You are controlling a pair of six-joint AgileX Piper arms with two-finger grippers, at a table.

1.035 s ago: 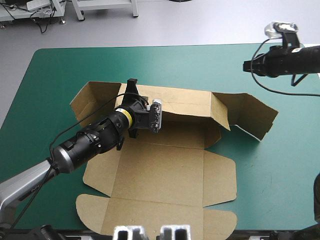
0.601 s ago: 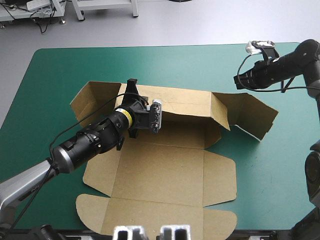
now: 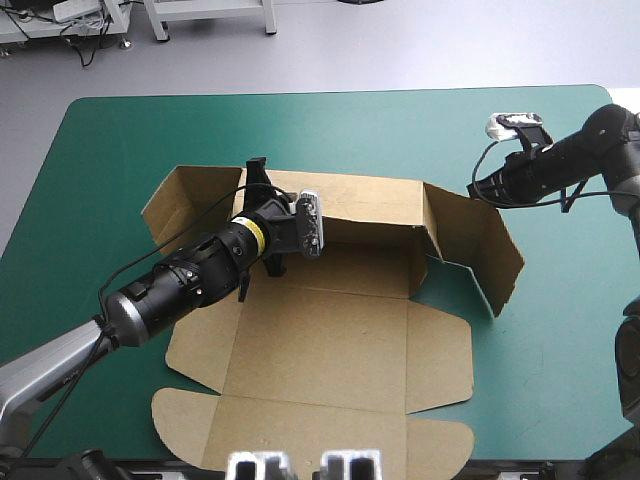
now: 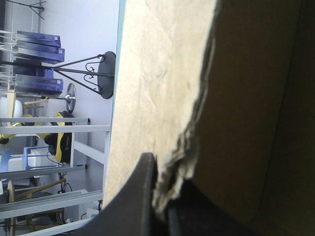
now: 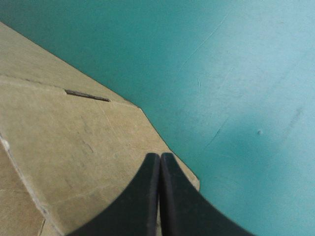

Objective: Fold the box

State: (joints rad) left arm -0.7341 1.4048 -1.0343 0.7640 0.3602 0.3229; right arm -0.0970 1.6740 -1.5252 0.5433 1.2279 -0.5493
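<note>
The right gripper (image 3: 476, 188), closed and empty, is pushing the 3 o'clock flap (image 3: 482, 245) toward the front — the left gripper (image 3: 257, 178) pinches the box (image 3: 320, 340).

One brown box (image 3: 330, 330), one teal-green cover (image 3: 300, 125) beneath it, two grippers of mine, my left gripper (image 3: 257, 172) at the box's ten o'clock, my right gripper (image 3: 474, 190) at its two o'clock, two black fingers (image 5: 147, 196) showing on the right one
</note>
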